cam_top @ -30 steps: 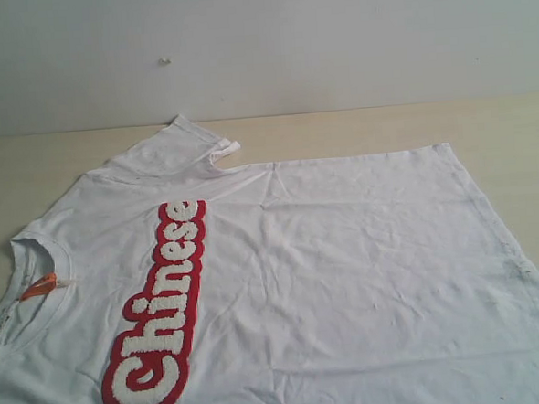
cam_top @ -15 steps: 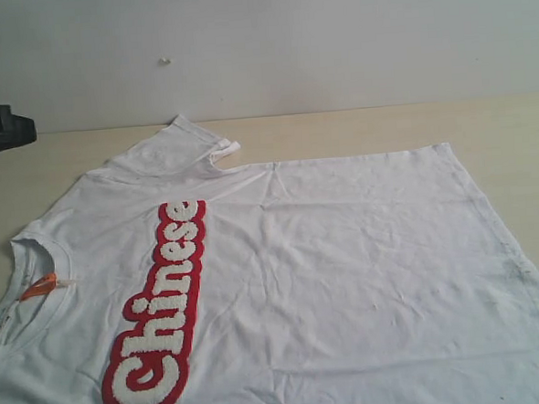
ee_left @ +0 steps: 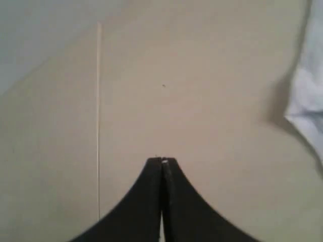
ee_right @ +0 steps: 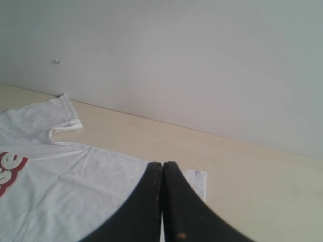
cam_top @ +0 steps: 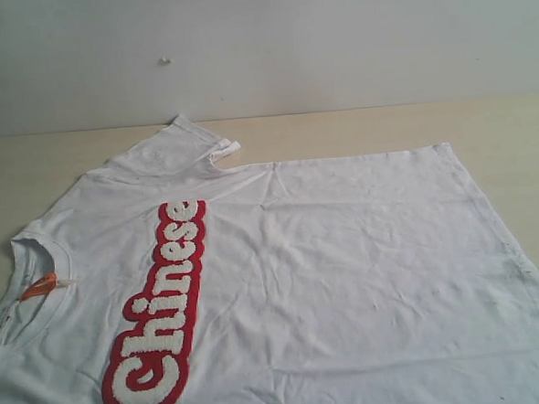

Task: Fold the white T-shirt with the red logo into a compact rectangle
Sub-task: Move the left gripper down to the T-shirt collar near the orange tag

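The white T-shirt (cam_top: pixel 347 270), red logo (cam_top: pixel 157 310) up, lies spread on the tabletop (cam_top: pixel 356 128); the left fingers (ee_left: pixel 146 199) and right fingers (ee_right: pixel 144 204) are pressed together, empty.

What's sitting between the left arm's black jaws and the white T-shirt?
Nothing. In the left wrist view, only bare beige table lies between the left gripper, jaws shut, and the edge of the white T-shirt.

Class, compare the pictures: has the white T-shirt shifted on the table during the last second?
No. The T-shirt has not shifted: its sleeve reaches the far edge of the table at the same spot.
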You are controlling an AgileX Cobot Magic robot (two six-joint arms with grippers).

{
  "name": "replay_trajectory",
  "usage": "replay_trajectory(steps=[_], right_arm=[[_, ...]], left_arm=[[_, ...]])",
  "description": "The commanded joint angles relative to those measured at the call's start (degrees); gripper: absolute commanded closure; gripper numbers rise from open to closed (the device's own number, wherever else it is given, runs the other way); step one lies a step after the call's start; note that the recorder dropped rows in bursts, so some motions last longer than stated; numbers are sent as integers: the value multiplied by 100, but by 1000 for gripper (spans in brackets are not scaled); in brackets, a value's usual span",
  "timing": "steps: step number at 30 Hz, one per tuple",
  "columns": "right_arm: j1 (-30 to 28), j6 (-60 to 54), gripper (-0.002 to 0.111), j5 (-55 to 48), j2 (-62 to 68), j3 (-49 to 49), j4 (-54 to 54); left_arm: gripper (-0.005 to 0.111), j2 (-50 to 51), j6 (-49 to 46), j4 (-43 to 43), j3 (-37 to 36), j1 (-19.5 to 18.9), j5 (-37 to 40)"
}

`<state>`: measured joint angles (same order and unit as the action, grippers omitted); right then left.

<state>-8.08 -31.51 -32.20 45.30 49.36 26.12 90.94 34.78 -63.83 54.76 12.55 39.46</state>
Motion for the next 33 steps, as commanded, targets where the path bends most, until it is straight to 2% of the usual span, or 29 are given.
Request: replay_trajectory(steps=[1,2,4,6,8,12,15,19,21,23,28,31,33], right_arm=[[5,-146,108,-87,13,41,65],[5,-146,108,-87,13,41,65],[5,-146,108,-87,13,41,65],[5,-188,108,-99,13,41,65],[5,-185,108,-125,13,41,65],[5,-185,108,-169,13,41,65],[5,-185,108,-176,13,41,65],[5,-185,108,-176,13,41,65],[5,-185,108,-176,13,41,65],[5,-185,108,-197,13,41,65],[5,-185,108,-206,13,41,65],[5,-185,108,-206,13,41,65],[5,-185,108,-206,13,41,65]], left_arm=[[107,67,-4252,3166,616,270,328],[107,20,-5765,4040,669,323,523],[107,-56,-7855,5059,674,347,957],[107,-92,-9079,5745,674,347,1511],[107,-92,-9700,5876,674,336,1865],[104,-92,-9730,5876,674,336,1892],[88,-92,-9936,5866,628,336,1834],[49,-92,-10409,5795,452,336,1689],[22,-92,-10302,5782,384,336,1506],[1,-92,-9968,5748,385,336,1418],[2,-92,-9951,5681,385,336,1391],[2,-92,-10305,5225,385,336,1009],[2,-92,-10308,5269,385,336,886]])
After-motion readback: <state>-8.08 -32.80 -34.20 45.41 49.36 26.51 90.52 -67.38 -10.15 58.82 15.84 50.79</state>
